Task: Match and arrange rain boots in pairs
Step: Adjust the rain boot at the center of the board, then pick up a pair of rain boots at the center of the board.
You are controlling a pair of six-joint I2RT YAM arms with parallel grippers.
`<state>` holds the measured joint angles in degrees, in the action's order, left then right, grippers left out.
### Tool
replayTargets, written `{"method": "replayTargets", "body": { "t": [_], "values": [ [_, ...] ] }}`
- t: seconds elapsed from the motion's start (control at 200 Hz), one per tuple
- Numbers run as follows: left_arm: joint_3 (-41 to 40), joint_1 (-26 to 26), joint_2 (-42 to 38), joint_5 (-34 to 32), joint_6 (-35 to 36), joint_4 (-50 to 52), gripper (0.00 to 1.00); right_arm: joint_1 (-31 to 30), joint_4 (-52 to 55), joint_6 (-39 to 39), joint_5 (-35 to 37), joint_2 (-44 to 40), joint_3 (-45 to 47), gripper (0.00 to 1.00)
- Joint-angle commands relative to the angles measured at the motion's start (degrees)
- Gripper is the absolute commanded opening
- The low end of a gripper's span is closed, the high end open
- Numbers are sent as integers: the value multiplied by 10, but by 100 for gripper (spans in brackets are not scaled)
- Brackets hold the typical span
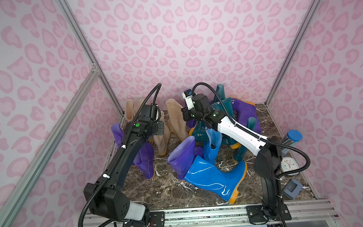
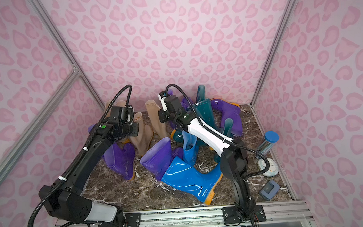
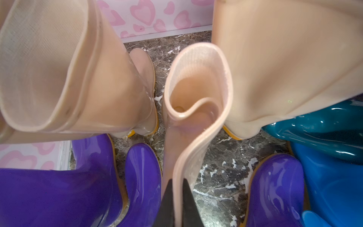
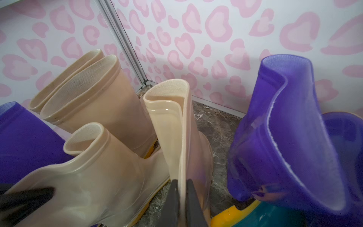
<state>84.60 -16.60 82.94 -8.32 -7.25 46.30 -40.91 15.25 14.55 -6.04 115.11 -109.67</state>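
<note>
at back, left gripper point(image 3: 177, 183) clamps nearer beige boot point(image 3: 198, 78); right gripper point(image 4: 181, 183) clamps farther beige boot point(image 4: 167, 127).

No legible text or labels

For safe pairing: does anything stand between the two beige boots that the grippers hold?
Nothing visible does. The left gripper pinches one beige boot, the right gripper another beige boot; only marble floor shows between them.

Glossy rubber boots point(image 1: 211, 178) (woven lining point(image 3: 196, 64)), polished marble-look floor point(image 1: 159, 194), alu rail point(image 1: 203, 213)
</note>
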Motion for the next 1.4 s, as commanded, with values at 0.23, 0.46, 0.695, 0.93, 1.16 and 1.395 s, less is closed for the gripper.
{"method": "replayTargets", "body": {
  "t": [0.23,0.46,0.695,0.93,1.16,1.395],
  "values": [
    [-8,0,-23,28,-15,9,9,-34,-29,34,-62,-21,33,6],
    [-8,0,-47,39,-20,13,48,-33,18,2,-38,-48,21,46],
    [-4,0,-60,56,-16,14,74,-30,56,-35,4,-42,-15,74],
    [-6,0,-26,110,-21,-4,89,-32,114,-52,5,14,-94,80],
    [-21,0,1,124,-27,-12,63,-31,105,-49,-8,31,-79,79],
    [66,2,38,79,3,21,2,-17,119,-42,-39,95,-148,25]
  ]
}}
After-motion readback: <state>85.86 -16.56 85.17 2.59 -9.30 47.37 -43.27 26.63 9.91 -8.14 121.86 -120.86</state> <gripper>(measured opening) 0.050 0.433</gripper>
